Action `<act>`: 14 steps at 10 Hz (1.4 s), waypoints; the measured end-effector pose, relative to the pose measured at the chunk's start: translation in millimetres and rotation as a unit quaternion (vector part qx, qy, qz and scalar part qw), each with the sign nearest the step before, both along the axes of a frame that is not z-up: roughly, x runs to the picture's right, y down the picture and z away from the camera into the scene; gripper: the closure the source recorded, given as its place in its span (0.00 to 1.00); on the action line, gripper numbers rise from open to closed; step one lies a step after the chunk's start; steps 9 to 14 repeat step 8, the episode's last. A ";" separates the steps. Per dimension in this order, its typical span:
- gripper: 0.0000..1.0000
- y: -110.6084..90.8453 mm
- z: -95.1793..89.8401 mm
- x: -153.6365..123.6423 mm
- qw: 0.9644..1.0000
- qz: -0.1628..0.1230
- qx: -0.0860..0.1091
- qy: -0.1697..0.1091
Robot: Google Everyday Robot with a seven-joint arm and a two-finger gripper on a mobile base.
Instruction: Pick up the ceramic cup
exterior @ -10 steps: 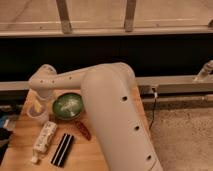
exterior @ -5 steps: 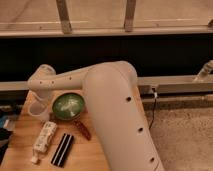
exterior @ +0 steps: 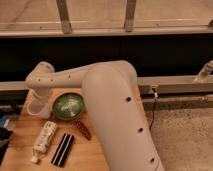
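The ceramic cup (exterior: 36,109) is a small pale tumbler, upright at the left edge of the wooden table (exterior: 95,156), just left of the green bowl (exterior: 68,106). My gripper (exterior: 38,100) hangs from the white arm's wrist (exterior: 42,79) straight down onto the cup's top. It covers the back part of the rim, so the contact between them is hidden. The cup's base seems to be just off the table.
A white patterned bottle (exterior: 43,140) lies in front of the cup. A flat black object (exterior: 62,149) and a reddish-brown item (exterior: 82,129) lie beside it. My large arm link (exterior: 120,120) covers the table's right part. A dark wall and rail run behind.
The wrist has shifted only slightly upward. The cup has moved slightly up with the gripper, and the other objects have not moved.
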State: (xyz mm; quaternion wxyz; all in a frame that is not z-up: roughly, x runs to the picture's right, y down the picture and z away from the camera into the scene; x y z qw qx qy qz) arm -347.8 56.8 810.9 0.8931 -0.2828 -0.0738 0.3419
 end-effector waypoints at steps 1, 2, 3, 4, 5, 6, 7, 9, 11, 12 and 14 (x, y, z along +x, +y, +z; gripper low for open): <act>0.92 -22.6 -3.3 8.3 1.000 0.009 0.014 0.001; 0.92 -38.6 -4.3 15.9 1.000 0.018 0.023 0.001; 0.92 -62.8 -6.1 29.4 0.999 0.032 0.038 0.001; 0.92 -83.2 -10.5 42.5 0.998 0.047 0.050 -0.004; 0.92 -94.1 -15.6 50.5 0.996 0.061 0.057 -0.015; 0.92 -103.3 -18.3 59.5 0.995 0.073 0.065 -0.023; 0.92 -104.3 -19.2 60.5 0.995 0.075 0.066 -0.026; 0.92 -103.7 -19.7 59.1 0.995 0.074 0.065 -0.026; 0.92 -103.7 -19.7 59.1 0.995 0.074 0.065 -0.026; 0.92 -103.7 -19.7 59.1 0.995 0.074 0.065 -0.026; 0.92 -103.7 -19.7 59.1 0.995 0.074 0.065 -0.026</act>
